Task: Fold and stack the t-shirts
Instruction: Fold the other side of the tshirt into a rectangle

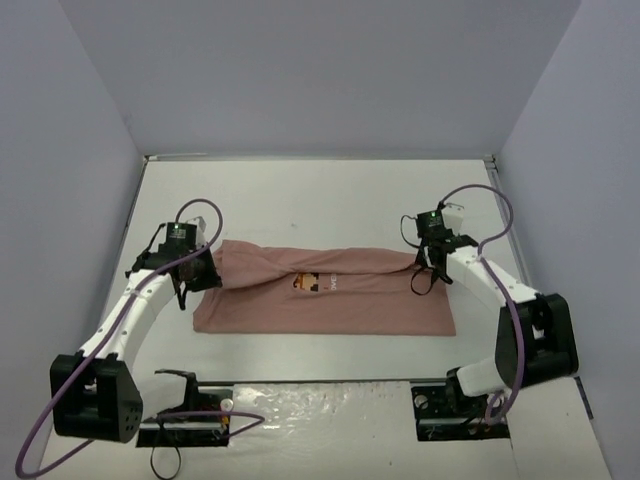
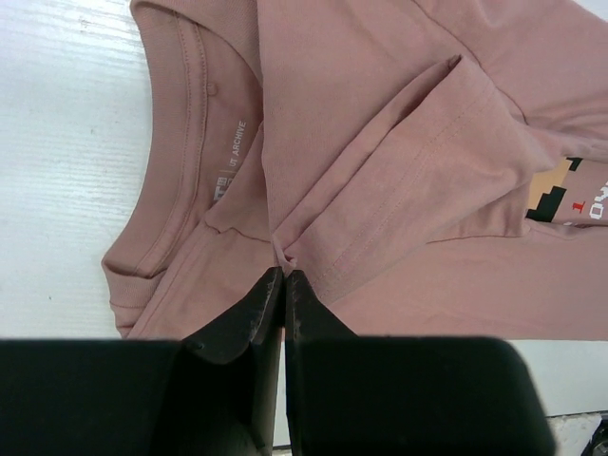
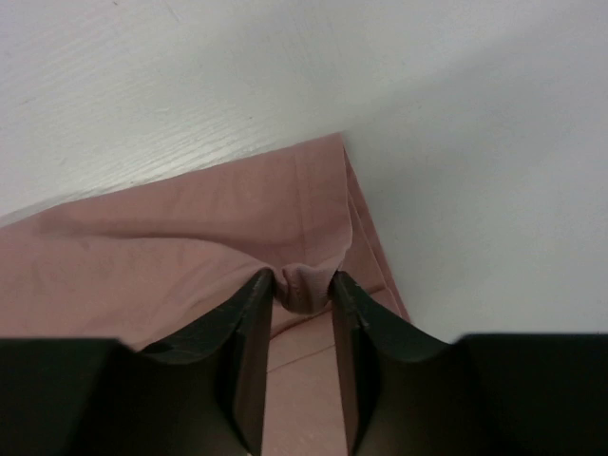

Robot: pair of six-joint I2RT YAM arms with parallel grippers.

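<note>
Though only partway through, looks like a lengthwise fold of the dusty-pink t-shirt (image 1: 325, 300), spread as a long band on the white desk (image 1: 320, 200) with the pixel-art print (image 1: 309, 283) face up near mid-band. Left of the print, at the collar end, pinches a ridge of cloth in the left claw (image 2: 285, 275), jaws shut tight on it. Right of the print, at the hem end, grips a bunched fold in the right claw (image 3: 302, 283), jaws narrow around it. Judging by this: sleeve (image 2: 418, 161) tucked over left of the print; probably left to do, laying the held edge down, folding crosswise, stacking. Shows no second shirt and no bin, box or other container around the print.
</note>
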